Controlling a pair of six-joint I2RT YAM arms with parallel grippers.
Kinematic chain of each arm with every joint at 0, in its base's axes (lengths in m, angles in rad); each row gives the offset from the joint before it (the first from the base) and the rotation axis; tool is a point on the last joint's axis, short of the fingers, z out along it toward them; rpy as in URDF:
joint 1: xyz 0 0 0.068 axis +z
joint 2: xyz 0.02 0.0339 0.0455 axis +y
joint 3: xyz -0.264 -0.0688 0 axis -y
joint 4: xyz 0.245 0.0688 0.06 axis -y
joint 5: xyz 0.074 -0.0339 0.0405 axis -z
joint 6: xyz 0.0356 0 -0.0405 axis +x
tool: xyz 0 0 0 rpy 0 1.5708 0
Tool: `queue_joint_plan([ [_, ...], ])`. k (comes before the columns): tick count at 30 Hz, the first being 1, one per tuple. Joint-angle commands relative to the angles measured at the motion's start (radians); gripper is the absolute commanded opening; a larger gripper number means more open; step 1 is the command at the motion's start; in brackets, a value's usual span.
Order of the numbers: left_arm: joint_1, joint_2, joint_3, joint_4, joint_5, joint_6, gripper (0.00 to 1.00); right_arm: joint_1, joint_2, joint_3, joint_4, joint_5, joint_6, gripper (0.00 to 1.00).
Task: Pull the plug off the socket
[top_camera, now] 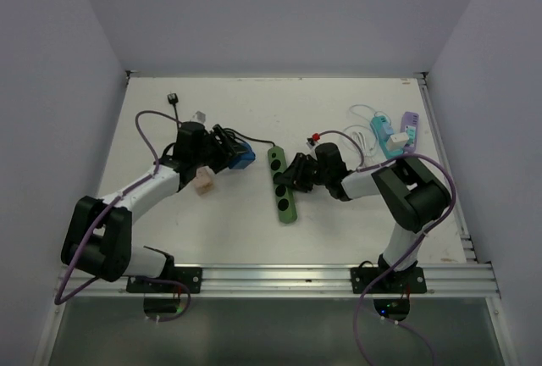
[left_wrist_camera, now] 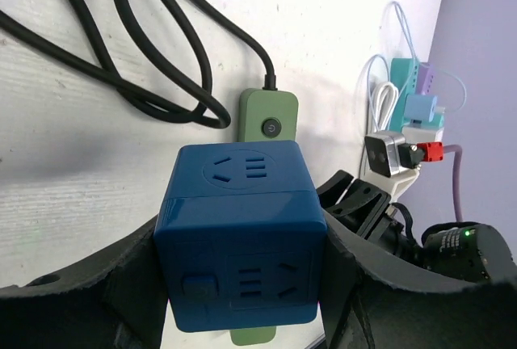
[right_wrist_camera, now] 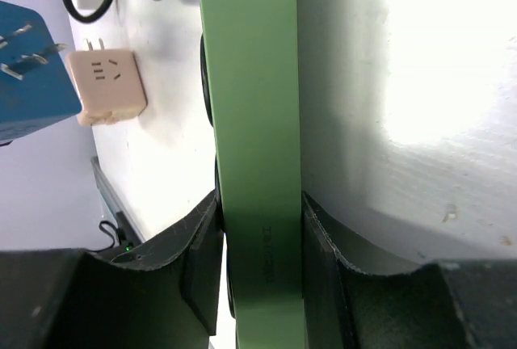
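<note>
L gripper (top_camera: pixel 236 153) is clamped on the blue cube plug (top_camera: pixel 246 159), jaws partway apart w/ a finger (left_wrist_camera: pixel 97 300) on each side of it. The cube sits just left of the far end of the green power strip (top_camera: pixel 286 205), near the middle of the tabletop (top_camera: pixel 254 239), and is not touching the strip. In the R wrist view the cube's metal prongs (right_wrist_camera: pixel 32 52) are bare and out of any socket.

R gripper (top_camera: pixel 290 178) has its jaws nearly together, pinching the strip across its narrow width about mid-length. Its fingers (right_wrist_camera: pixel 202 260) press both long edges. The strip lies flat, roughly front-to-back, slightly slanted. Its switch end (left_wrist_camera: pixel 269 119) is the far end, and a black cable (left_wrist_camera: pixel 161 66) runs from there and loops toward the far-left part of the tabletop.

A beige cube adapter (top_camera: pixel 203 183) lies on the tabletop by the L arm, left of the strip and apart from it.

Near the far-right corner are a teal strip (top_camera: pixel 388 139) and a purple strip (top_camera: pixel 410 126) side by side, w/ a coiled white cable (top_camera: pixel 362 139) just left of them. A small black plug (top_camera: pixel 174 99) is near the far-left corner.
</note>
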Motion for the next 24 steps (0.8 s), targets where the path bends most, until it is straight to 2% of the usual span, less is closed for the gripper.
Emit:
queue_joint_plan([
  [1, 0.029, -0.012, 0.025, 0.066, 0.091, 0.039, 0.0, -0.023, 0.106, -0.081, -0.35, 0.283, -0.04, 0.0],
  [5, 0.031, -0.015, 0.063, 0.008, 0.038, 0.104, 0.0, -0.023, 0.103, -0.082, -0.344, 0.275, -0.046, 0.0],
  [7, 0.031, -0.027, 0.135, -0.155, -0.034, 0.158, 0.0, -0.023, 0.106, -0.084, -0.336, 0.266, -0.048, 0.0],
  [10, 0.032, -0.065, 0.221, -0.334, -0.226, 0.264, 0.0, -0.023, 0.113, -0.082, -0.324, 0.254, -0.048, 0.0],
  [11, 0.032, -0.082, 0.233, -0.371, -0.351, 0.296, 0.0, -0.023, 0.116, -0.082, -0.322, 0.248, -0.051, 0.0],
  [12, 0.032, -0.12, 0.24, -0.428, -0.416, 0.307, 0.0, -0.023, 0.117, -0.082, -0.318, 0.245, -0.051, 0.0],
  [13, 0.032, -0.142, 0.238, -0.446, -0.479, 0.316, 0.0, -0.023, 0.117, -0.082, -0.316, 0.243, -0.053, 0.0],
  [14, 0.032, -0.163, 0.232, -0.462, -0.602, 0.332, 0.0, -0.023, 0.119, -0.082, -0.313, 0.238, -0.054, 0.0],
  [17, 0.046, -0.232, 0.189, -0.506, -0.775, 0.336, 0.0, -0.023, 0.123, -0.082, -0.304, 0.231, -0.056, 0.0],
  [20, 0.101, -0.268, 0.123, -0.497, -0.799, 0.33, 0.0, -0.023, 0.129, -0.079, -0.299, 0.222, -0.059, 0.0],
  [24, 0.207, -0.26, 0.008, -0.412, -0.727, 0.313, 0.0, -0.023, 0.129, -0.079, -0.295, 0.214, -0.06, 0.0],
])
